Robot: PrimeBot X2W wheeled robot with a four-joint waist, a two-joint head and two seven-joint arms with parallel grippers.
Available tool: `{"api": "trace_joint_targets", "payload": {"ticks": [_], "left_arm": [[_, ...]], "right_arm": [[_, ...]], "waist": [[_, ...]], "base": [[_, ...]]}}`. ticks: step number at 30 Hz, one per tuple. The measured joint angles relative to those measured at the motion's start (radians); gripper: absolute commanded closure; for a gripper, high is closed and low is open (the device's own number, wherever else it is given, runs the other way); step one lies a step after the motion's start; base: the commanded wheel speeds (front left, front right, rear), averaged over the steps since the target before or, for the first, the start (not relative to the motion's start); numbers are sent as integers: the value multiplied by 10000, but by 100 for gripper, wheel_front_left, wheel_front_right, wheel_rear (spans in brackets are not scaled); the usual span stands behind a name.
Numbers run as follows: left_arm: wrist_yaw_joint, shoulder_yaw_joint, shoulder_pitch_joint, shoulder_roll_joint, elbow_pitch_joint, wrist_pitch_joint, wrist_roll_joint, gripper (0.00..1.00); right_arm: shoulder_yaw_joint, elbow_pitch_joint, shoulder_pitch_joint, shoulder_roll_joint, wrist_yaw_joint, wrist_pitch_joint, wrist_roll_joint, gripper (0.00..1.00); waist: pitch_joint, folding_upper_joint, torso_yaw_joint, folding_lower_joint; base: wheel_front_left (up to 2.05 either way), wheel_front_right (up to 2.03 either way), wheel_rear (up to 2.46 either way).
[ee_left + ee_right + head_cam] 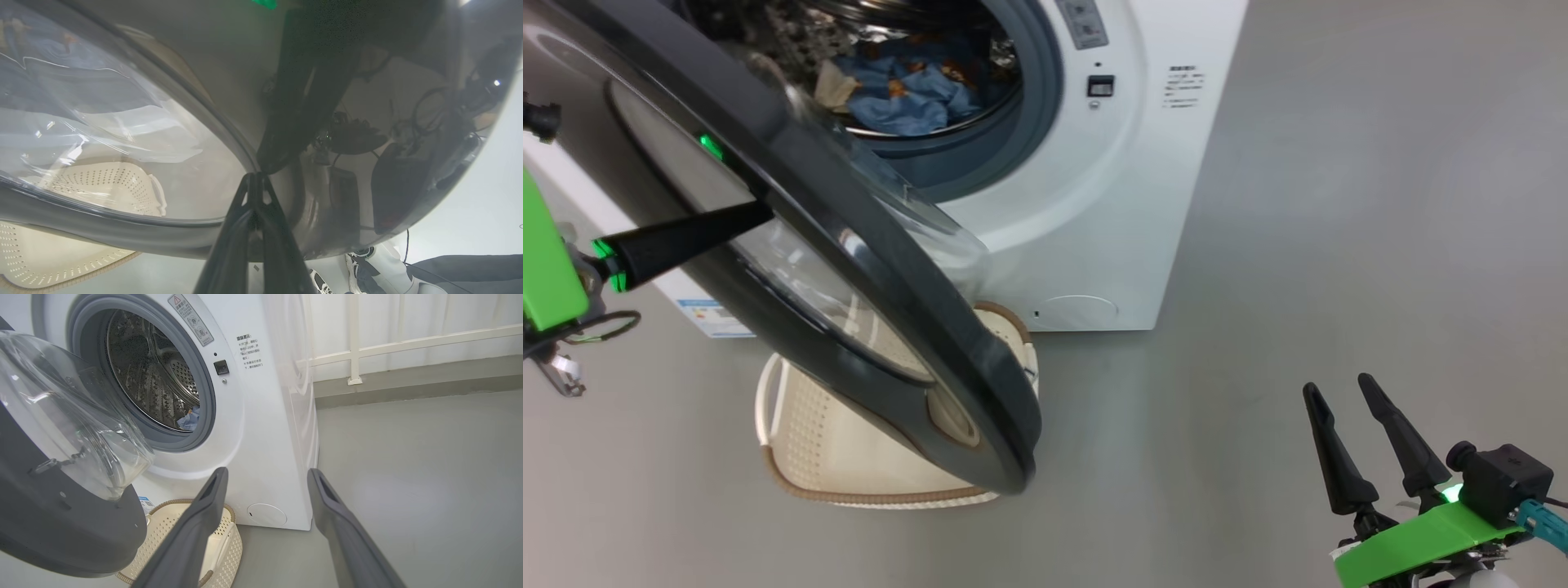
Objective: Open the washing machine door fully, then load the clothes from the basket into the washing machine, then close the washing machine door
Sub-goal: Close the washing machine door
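Note:
The washing machine [1086,212] stands with its door [882,327] swung partway out over the basket [809,441]. Light-blue clothes [907,94] lie inside the steel drum, and a bit of them [190,416] shows in the right wrist view. My left gripper [764,214] is shut, its tip touching the outer face of the door's glossy black ring [327,196]. Through the door glass the basket [106,183] looks bare inside. My right gripper [1338,385] is open, low on the right and away from the machine. In its own view its fingers [212,490] frame the machine's lower front.
Grey floor [1339,204] stretches wide to the right of the machine. A white railing [408,343] and a low kerb run along the back wall. A person's shoes [359,261] and a trouser leg stand close behind my left arm.

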Motion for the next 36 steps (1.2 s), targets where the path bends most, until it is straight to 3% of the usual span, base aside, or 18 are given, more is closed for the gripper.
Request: {"api": "trace_joint_targets", "payload": {"ticks": [10, 22, 23, 25, 26, 36], "left_arm": [[-2, -203, -364, -67, 180, -757, 100, 100], [-4, -343, 485, 44, 155, -1689, 67, 100], [-4, -353, 703, 79, 88, -1758, 61, 76], [-4, -374, 1156, 176, -100, -1942, 38, 7], [-6, -364, 1391, 224, -173, -2111, 31, 0], [-17, -288, 3654, 332, -215, -4351, 54, 0]], "right_arm": [[-213, -52, -1, 121, 0, 0, 0, 0], [-268, -56, -3, 142, 0, 0, -10, 0], [-270, -56, -3, 136, 0, 0, -12, 0], [-268, -52, -2, 127, 0, 0, -12, 0], [-267, -52, -1, 117, 0, 0, -12, 0], [-270, -58, 220, -71, 0, 0, -12, 0]], "waist": [[173, 0, -776, 0], [119, 0, -594, 0], [90, 0, -564, 0], [19, 0, -500, 0], [-15, 0, -466, 0], [-312, 0, -53, 0]], "base": [[0, 0, 0], [0, 0, 0], [0, 0, 0], [0, 0, 0], [0, 0, 0], [0, 0, 0]]}}
